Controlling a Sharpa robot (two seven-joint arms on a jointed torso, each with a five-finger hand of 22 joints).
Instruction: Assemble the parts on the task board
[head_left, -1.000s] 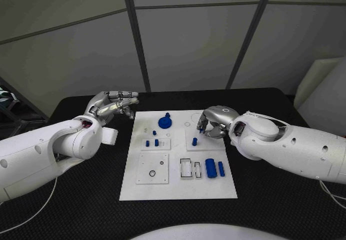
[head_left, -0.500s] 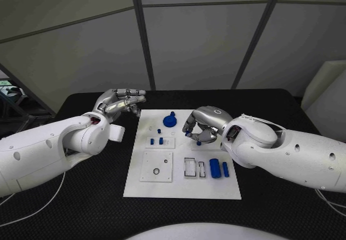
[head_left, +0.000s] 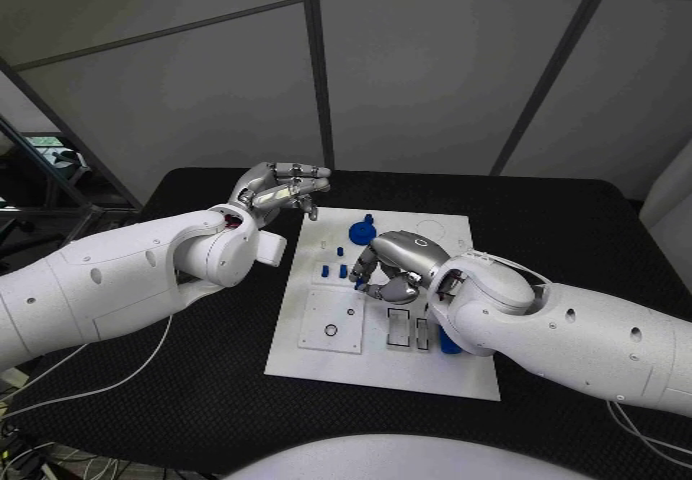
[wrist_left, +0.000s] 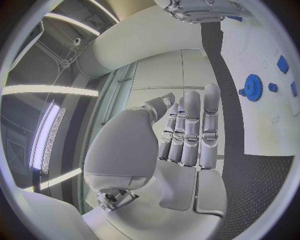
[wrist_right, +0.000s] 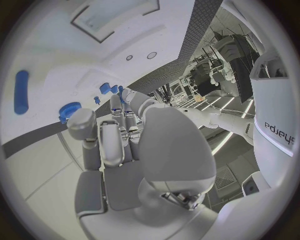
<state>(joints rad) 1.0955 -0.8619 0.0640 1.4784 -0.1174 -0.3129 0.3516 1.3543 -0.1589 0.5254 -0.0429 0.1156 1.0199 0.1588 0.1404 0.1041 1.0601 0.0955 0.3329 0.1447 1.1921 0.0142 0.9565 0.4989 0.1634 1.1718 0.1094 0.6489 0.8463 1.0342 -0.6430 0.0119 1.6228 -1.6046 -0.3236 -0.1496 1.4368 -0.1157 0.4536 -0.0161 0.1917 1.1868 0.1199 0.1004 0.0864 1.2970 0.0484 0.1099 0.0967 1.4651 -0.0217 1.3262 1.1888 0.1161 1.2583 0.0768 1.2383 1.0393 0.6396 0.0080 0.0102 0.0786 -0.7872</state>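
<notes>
The task board (head_left: 378, 375) lies in the middle of the black table (head_left: 577, 215), its long side running from near to far. The right hand (head_left: 387, 268) hangs over the middle of the board with its fingers curled downward; a small blue part (head_left: 359, 284) shows at its fingertips, but whether the fingers pinch that part or merely stand beside it cannot be told. The left hand (head_left: 283, 188) is held off the board's far left corner, above the table, fingers drawn together side by side and holding nothing. At the far end of the board lies a blue gear (head_left: 362, 230); in the left wrist view the gear (wrist_left: 253, 87) lies flat on the white plate. Two short blue pegs (head_left: 333, 271) stand left of the right hand. Near the right hand a blue cylinder (head_left: 443, 338) lies loose on the board, partly hidden by the right arm, beside a black-outlined rectangular slot (head_left: 395, 326) that appears unfilled. A white sub-plate with a small ring (head_left: 330, 329) lies at the near left. Judged status: assembly is at an early-to-middle stage; the cylinder and probably the gear remain to be seated.
</notes>
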